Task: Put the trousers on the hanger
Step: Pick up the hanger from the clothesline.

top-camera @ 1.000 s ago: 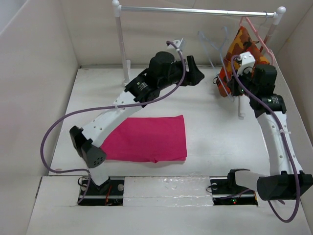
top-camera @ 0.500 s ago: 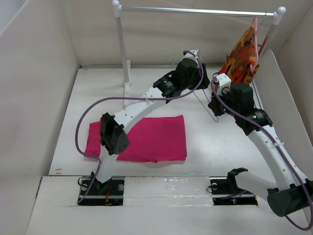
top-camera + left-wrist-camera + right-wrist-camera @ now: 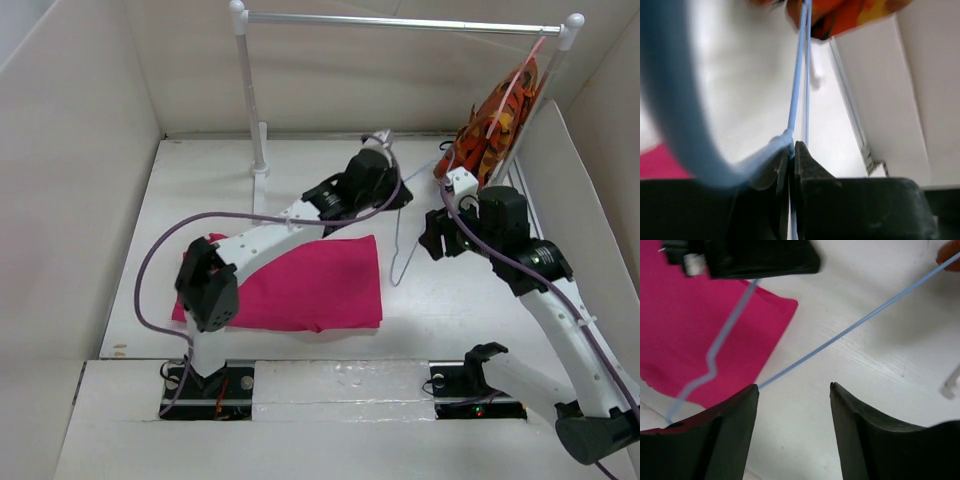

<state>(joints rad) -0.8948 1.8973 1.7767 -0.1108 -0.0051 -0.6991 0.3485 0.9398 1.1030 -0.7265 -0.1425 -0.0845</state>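
The magenta trousers (image 3: 300,285) lie folded flat on the table at front left, also visible in the right wrist view (image 3: 700,325). The thin pale blue hanger (image 3: 398,250) hangs tilted over the table just right of the trousers. My left gripper (image 3: 400,197) is shut on its wire; in the left wrist view the jaws (image 3: 792,145) pinch the hanger (image 3: 799,75) near its blurred hook. My right gripper (image 3: 430,238) hovers beside the hanger, open (image 3: 794,386), with nothing between its fingers. The hanger wire (image 3: 865,317) runs past above its left fingertip.
A white rail (image 3: 400,20) on two posts spans the back. An orange, red and yellow patterned garment (image 3: 495,120) hangs on a salmon-pink hanger (image 3: 515,85) at the rail's right end. Pale walls (image 3: 80,150) enclose the table on three sides.
The left gripper has shut on the hanger and the right gripper has opened and let go. Both arms have come down and nearer, with the hanger now low beside the trousers.
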